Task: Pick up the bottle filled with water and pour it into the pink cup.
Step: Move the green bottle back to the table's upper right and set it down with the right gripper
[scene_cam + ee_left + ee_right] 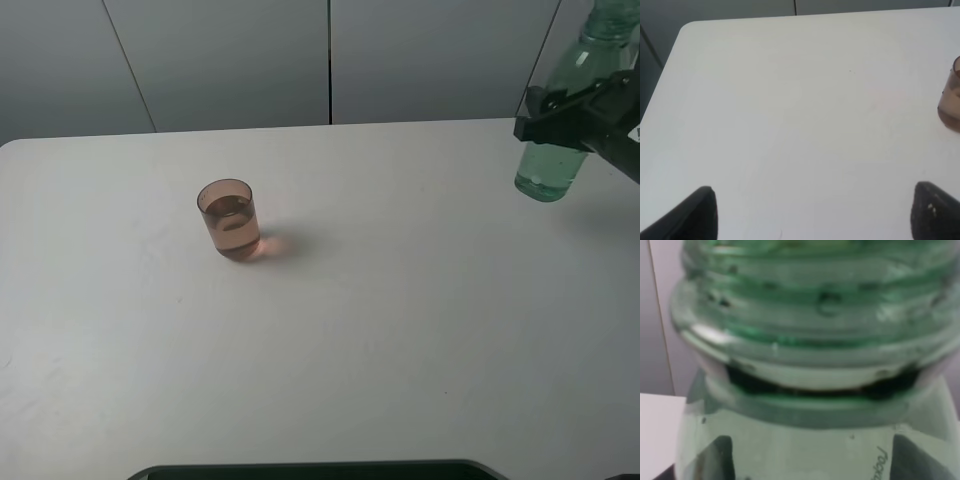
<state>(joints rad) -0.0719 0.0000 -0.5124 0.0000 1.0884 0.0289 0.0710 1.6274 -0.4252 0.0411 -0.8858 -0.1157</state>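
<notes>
Green-tinted clear bottle (568, 105), tilted, threaded neck.

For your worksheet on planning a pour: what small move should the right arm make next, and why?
Probably lower the bottle to the table: the right gripper holds it far right of the pink cup, which already holds liquid, so pouring looks done.

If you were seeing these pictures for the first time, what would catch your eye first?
The green-tinted bottle, held off the table at the far right edge by the right gripper, its jaws clamped around its middle. Then the pink cup, upright and alone left of centre on the white table, already holding liquid.
</notes>
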